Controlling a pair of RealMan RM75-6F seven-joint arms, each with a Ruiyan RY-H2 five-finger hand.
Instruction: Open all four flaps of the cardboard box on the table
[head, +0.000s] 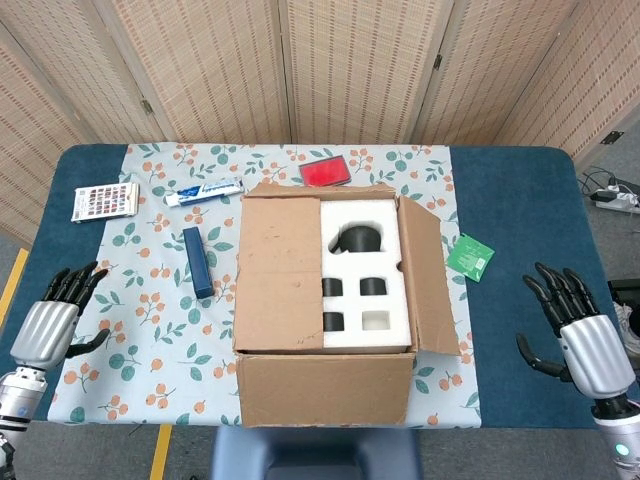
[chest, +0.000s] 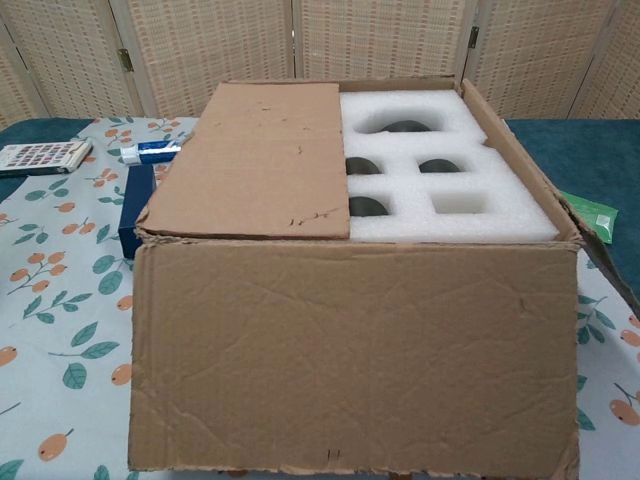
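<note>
The cardboard box (head: 325, 385) (chest: 350, 360) stands mid-table. Its left flap (head: 279, 275) (chest: 255, 160) lies flat over the left half of the opening. Its right flap (head: 428, 280) (chest: 520, 165) hangs folded outward on the right, and the front flap hangs down the near side. White foam (head: 365, 275) (chest: 440, 170) with dark round items shows inside. My left hand (head: 48, 328) hovers by the table's left edge, fingers spread, holding nothing. My right hand (head: 578, 335) hovers by the right edge, fingers spread and empty. Neither hand appears in the chest view.
Left of the box lie a dark blue box (head: 197, 262) (chest: 135, 205), a toothpaste tube (head: 204, 190) (chest: 150, 151) and a patterned card (head: 105, 200) (chest: 42, 155). A red item (head: 326, 172) sits behind the box. A green packet (head: 469, 255) (chest: 592, 215) lies to its right.
</note>
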